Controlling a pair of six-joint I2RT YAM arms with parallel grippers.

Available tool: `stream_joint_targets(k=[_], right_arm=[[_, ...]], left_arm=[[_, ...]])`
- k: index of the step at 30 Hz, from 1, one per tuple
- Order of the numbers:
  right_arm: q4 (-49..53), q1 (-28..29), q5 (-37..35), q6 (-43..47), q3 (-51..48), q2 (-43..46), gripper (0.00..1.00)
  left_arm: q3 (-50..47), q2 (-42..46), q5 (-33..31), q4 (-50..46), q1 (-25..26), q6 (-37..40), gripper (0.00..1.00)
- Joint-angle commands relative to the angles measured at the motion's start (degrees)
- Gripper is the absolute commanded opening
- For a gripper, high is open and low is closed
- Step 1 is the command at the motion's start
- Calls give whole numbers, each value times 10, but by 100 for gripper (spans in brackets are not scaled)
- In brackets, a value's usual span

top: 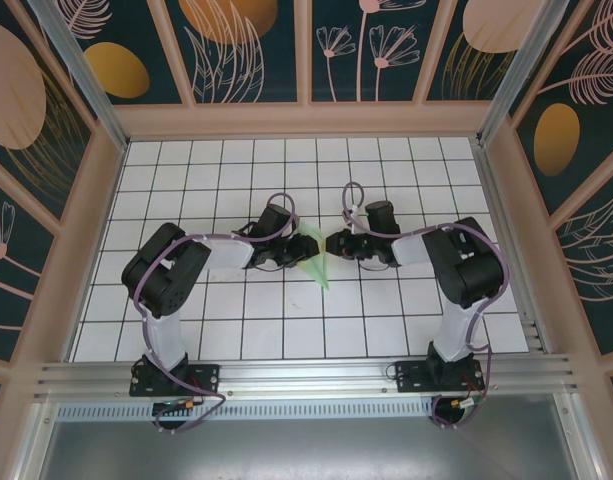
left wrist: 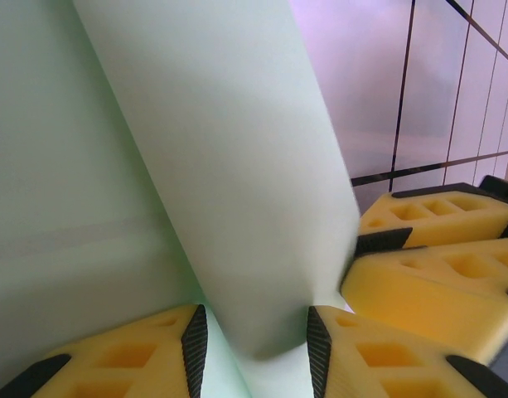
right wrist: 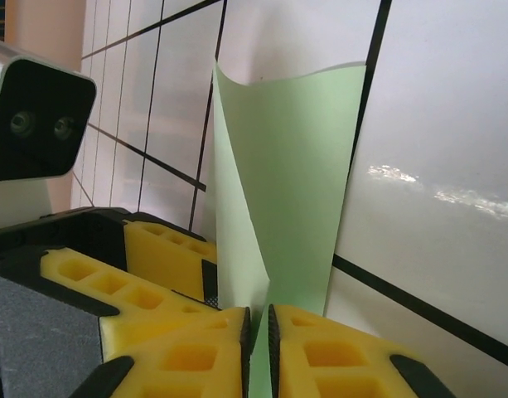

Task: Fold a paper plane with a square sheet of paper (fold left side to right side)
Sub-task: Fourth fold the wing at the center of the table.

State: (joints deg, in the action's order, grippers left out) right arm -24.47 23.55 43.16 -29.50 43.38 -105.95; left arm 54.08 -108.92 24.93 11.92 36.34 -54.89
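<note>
A thin pale mint-green sheet of paper [top: 313,256], creased into a narrow pointed shape, is held between the two arms above the middle of the white black-gridded tabletop [top: 386,180]. Its tip points towards the near edge.

The left end effector [top: 292,256] grips a rounded, loosely curved fold of the paper [left wrist: 237,166]. Its black pads [left wrist: 195,340] touch the fold on both sides, with the jaws partly apart.

The right end effector [top: 332,245] is closing on the sheet's folded right side. Its yellow fingers [right wrist: 336,348] are nearly together, and the paper rises upright from the slit between them.

The two end effectors sit just beside each other.
</note>
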Motion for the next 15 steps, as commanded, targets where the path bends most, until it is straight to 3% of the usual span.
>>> stream_joint_targets(k=[1, 8, 15], right_arm=[[-19, -1, 18, 3, 21, -13, 12], [-5, 1, 8, 12, 29, -22, 3], [17, 5, -4, 23, 38, -30, 2]], left_arm=[[8, -10, -13, -18, 1, 4, 40], [5, -9, -13, -18, 1, 6, 40], [3, -7, -15, -17, 0, 7, 40]])
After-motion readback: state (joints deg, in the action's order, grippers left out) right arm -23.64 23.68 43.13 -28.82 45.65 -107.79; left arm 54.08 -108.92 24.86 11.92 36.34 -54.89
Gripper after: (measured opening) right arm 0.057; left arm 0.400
